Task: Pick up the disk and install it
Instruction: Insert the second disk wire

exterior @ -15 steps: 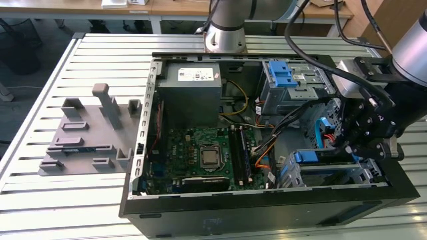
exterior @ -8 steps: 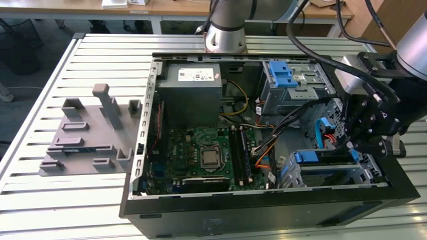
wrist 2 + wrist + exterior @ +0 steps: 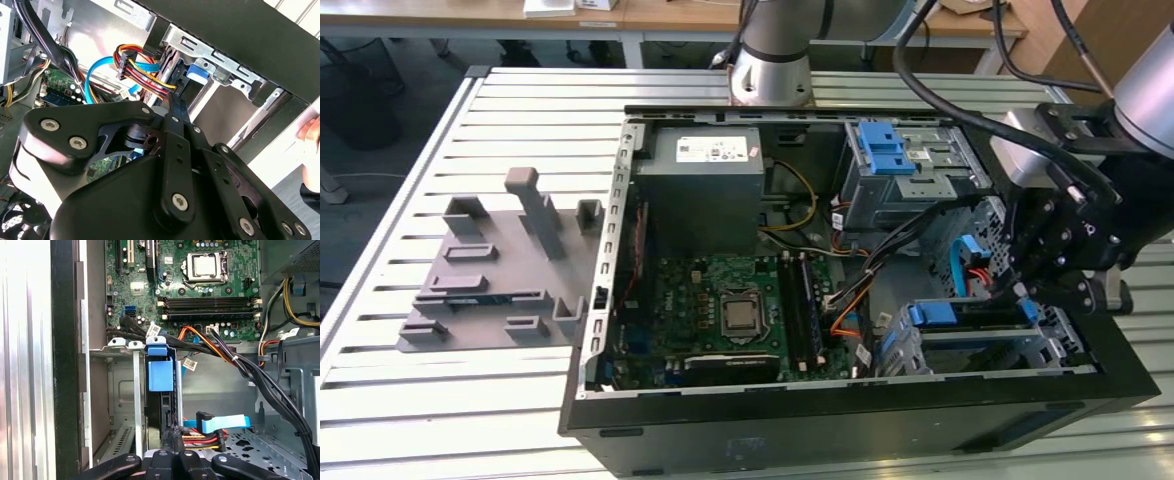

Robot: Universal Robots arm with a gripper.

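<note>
Black tower PC case (image 3: 854, 420), side panel off, lying flat on slatted aluminium bench (image 3: 440, 400). Inside, seen in the exterior view: green motherboard (image 3: 720, 300) mid-case, large grey power-supply box with white sticker (image 3: 707, 190) beyond it, grey metal cage with blue plastic latch (image 3: 894, 150) towards the exterior view's right. Grey plastic fixture with upright posts (image 3: 494, 270) on the bench, close beside the case on the exterior view's left.

Silver hard drive in blue plastic carrier frame (image 3: 937, 314) standing on edge in a slot of the lower drive cage, in the case corner at the exterior view's right. Blue carrier tab facing up out of the cage, level with the white clips beside it; same drive in the first wrist view (image 3: 161, 376) and the second wrist view (image 3: 197, 74).

Black linkage gripper (image 3: 1021, 290) down inside the case over that drive cage. Tip right at the drive's dark edge in both wrist views (image 3: 172, 437) (image 3: 176, 107); contact likely, not certain. Jaws: together; cannot tell whether clamped on the drive.

Orange, red and yellow cable bundle (image 3: 145, 75) and flat blue data cable (image 3: 225, 421) running just beside the drive, near the gripper tip.
</note>
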